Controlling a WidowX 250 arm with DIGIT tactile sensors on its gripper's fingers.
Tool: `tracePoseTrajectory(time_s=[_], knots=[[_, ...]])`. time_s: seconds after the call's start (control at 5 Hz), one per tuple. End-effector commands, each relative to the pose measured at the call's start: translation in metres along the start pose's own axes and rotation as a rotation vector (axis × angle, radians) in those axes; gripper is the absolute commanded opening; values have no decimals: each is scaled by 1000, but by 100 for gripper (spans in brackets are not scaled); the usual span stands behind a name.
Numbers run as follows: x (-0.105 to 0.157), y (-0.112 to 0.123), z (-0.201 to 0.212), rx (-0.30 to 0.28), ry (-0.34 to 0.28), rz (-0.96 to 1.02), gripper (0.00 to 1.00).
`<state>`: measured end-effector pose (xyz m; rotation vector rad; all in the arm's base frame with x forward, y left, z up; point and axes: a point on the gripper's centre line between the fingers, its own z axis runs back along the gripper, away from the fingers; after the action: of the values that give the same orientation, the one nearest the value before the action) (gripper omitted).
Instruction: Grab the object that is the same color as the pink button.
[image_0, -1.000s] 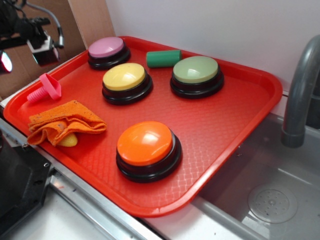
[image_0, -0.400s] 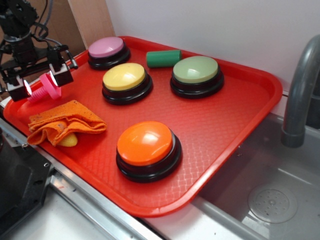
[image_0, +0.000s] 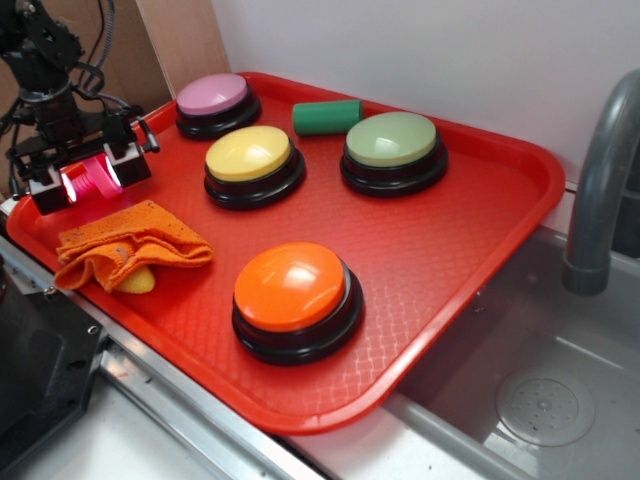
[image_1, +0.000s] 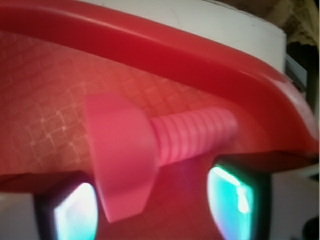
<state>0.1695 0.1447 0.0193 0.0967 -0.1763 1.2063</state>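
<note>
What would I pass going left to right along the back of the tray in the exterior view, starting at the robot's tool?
Tool around the pink screw → pink button → green cylinder → green button → grey faucet.

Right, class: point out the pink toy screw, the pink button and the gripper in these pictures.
pink toy screw (image_1: 192, 136): wrist view, on its ribbed stem.
pink button (image_0: 212, 94): exterior view, on the domed top.
gripper (image_0: 85, 178): exterior view, between the two fingertips, around the screw.
</note>
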Motion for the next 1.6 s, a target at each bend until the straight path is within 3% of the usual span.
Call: tracePoseTrajectory(time_s=[0.0,0.4,0.6,1.0,1.2,1.4], knots=[[5,-1,3,-129,-19,-194,0],[5,-5,18,-92,-15,-340,0],[-1,-12,42,-113,-4,-481,0],[-57,-48,114,-193,82,-926,0],[-90,-59,134,-258,128,-1031,0],[-104,-60,136,-279,147,-1045,0]])
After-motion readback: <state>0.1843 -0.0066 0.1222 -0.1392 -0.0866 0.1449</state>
